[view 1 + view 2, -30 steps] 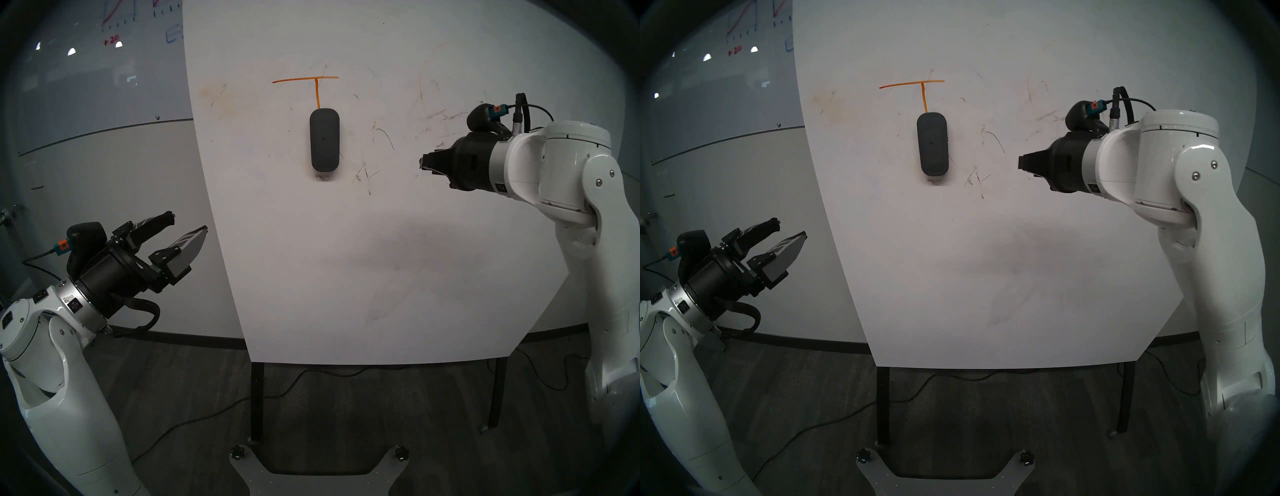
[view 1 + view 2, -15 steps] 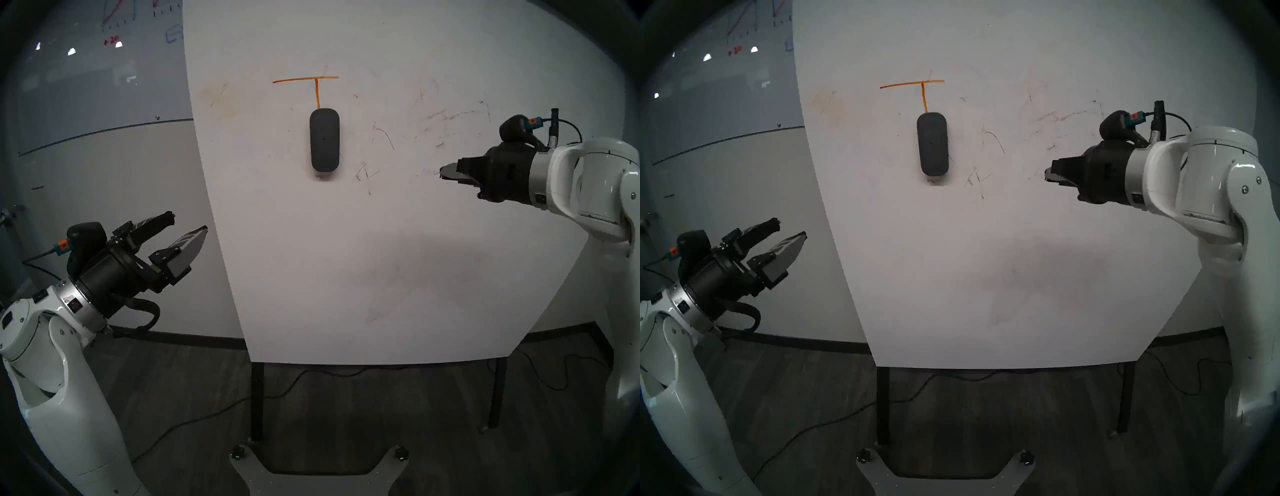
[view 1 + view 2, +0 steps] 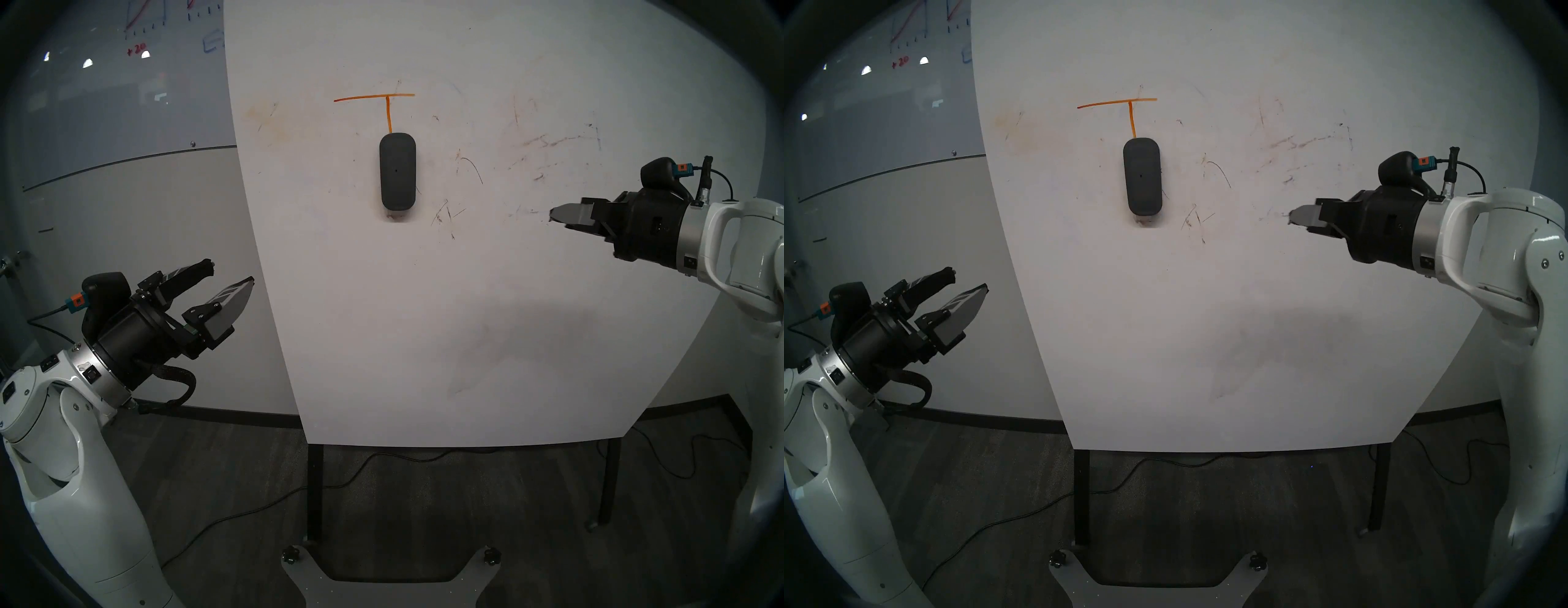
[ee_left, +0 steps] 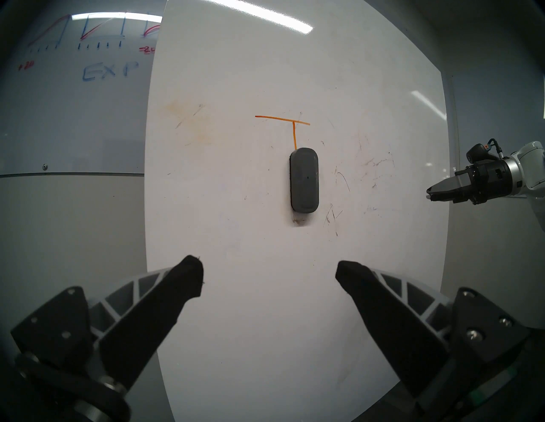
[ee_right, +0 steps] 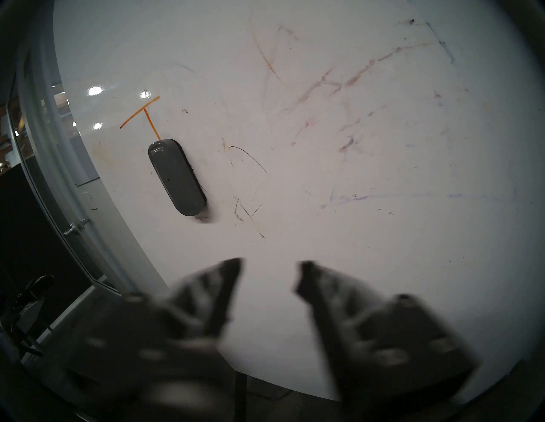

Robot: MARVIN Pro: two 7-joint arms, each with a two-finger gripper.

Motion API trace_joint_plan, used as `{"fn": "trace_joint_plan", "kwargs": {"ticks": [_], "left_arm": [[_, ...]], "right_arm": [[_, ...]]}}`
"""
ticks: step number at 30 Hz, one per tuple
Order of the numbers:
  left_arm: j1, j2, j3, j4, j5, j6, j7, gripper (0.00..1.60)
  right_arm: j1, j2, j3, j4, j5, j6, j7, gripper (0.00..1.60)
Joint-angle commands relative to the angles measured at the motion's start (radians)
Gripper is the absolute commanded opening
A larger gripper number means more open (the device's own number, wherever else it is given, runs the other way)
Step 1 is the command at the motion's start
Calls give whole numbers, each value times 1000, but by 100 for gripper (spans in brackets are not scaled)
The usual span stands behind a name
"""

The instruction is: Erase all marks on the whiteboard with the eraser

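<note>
The eraser (image 3: 397, 171) clings upright to the whiteboard (image 3: 466, 318), just under the orange T (image 3: 387, 104); our left gripper (image 4: 269, 272) and right gripper (image 5: 269, 272) both hang with jaws spread, empty; we should straddle the eraser's long sides squarely, pinch firmly, then sweep up the T.

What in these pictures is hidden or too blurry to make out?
- Lower stem of the orange T: hidden behind the eraser in every view.
- Right gripper: its fingers are motion-blurred in the right wrist view; only a gap between them shows.
- Glass board drawings: cut off by the whiteboard edge in the left wrist view.
- Faint scribbles: too pale to read in the head view.
</note>
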Motion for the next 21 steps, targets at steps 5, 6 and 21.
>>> {"fn": "trace_joint_plan", "kwargs": {"ticks": [5, 6, 21], "left_arm": [[0, 1, 1, -12, -3, 0, 0, 160], [0, 2, 1, -12, -3, 0, 1, 160], [0, 1, 1, -13, -3, 0, 1, 160]], "right_arm": [[-117, -59, 75, -26, -158, -3, 185, 160], [-129, -59, 82, -23, -193, -8, 230, 160], [-173, -61, 102, -10, -335, -54, 410, 160]]}}
